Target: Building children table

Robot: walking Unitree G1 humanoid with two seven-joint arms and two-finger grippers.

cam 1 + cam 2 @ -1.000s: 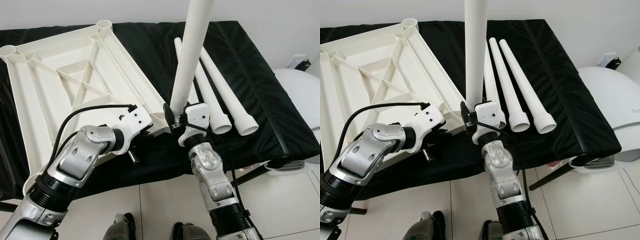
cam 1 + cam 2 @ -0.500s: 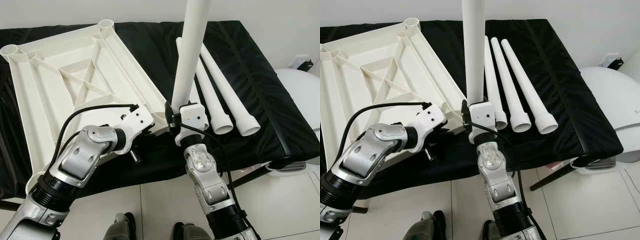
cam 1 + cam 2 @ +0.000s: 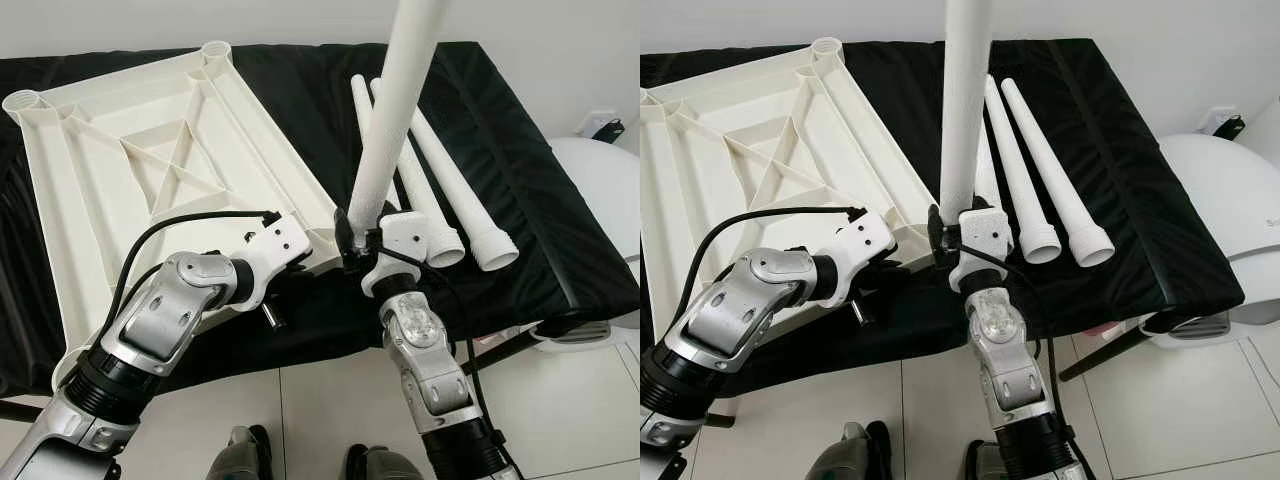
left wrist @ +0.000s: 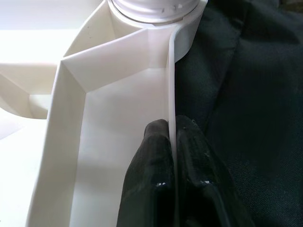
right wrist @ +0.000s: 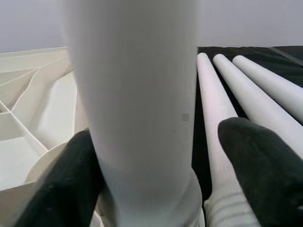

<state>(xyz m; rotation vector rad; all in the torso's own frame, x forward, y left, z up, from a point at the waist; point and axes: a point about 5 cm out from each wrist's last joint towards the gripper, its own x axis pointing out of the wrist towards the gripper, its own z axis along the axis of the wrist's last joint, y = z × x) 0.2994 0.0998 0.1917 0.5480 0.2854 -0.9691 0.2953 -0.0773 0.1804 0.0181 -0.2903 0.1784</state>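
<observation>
Seating the first leg point(image 3: 395, 110) into the near corner socket of the upturned tabletop point(image 3: 150, 170) appears to be the step in hand, with the leg rising from that corner and tilted slightly toward the robot's right. The tabletop lies ribbed side up on a black pad point(image 3: 540, 180), its far sockets unfilled. The left gripper point(image 4: 173, 156) is pinched on the thin edge wall of the tabletop just beside the occupied socket, one finger on each side of the wall. The right gripper point(image 3: 960, 225) sits at the base of the leg; in the right wrist view one finger point(image 5: 71, 184) touches the leg while the other finger point(image 5: 258, 161) stands apart from it, so the grasp is loose rather than clamped. Three spare legs point(image 3: 1040, 150) lie side by side on the pad, just beside the standing leg. Risks from here: the tilt suggests the leg is not square in the socket, so pressing or turning it may jam or cross the thread; with a slack grasp the leg may tip toward the spares and scatter them; a slip of the left pinch would let the tabletop slide on the pad, shifting the socket off line
</observation>
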